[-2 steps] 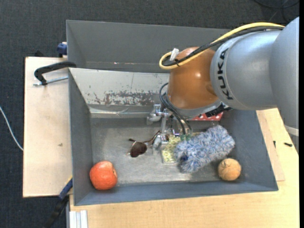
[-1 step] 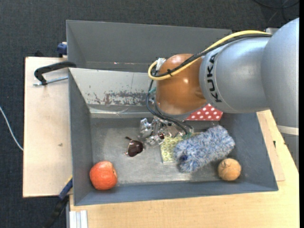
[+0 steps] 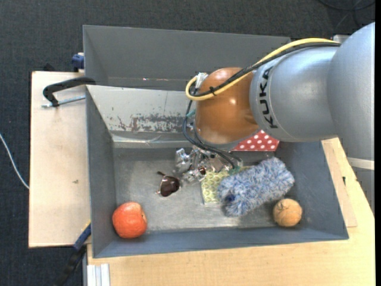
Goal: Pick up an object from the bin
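Bin (image 3: 178,52): grey metal, with a handful of loose things spread over the right and front of its floor.
Arm (image 3: 309,94): comes in from the right and bends down over the middle of the bin; an orange cover (image 3: 223,109) sits at its wrist, with a yellow cable (image 3: 280,49) looping over it.
Claw (image 3: 191,164): hangs below the orange cover, low over the middle of the floor.
Claw state: cannot tell whether it is spread or pressed together, and nothing can be made out in its grip.
Dark lump (image 3: 168,185): small and brownish-maroon, on the bare floor just in front and to the left of the claw. Contact cannot be told.
Green pad (image 3: 212,187): flat, with a pale green and yellow pattern, just in front and to the right of the claw; its right edge lies under the duster.
Duster (image 3: 256,186): fluffy and blue-grey, lying slantwise right of the claw.
Dotted thing (image 3: 257,142): red with white dots, behind the duster, partly hidden by the arm.
Orange ball (image 3: 129,220): front left corner, well apart from the claw.
Tan ball (image 3: 287,212): front right, just beside the duster's end.
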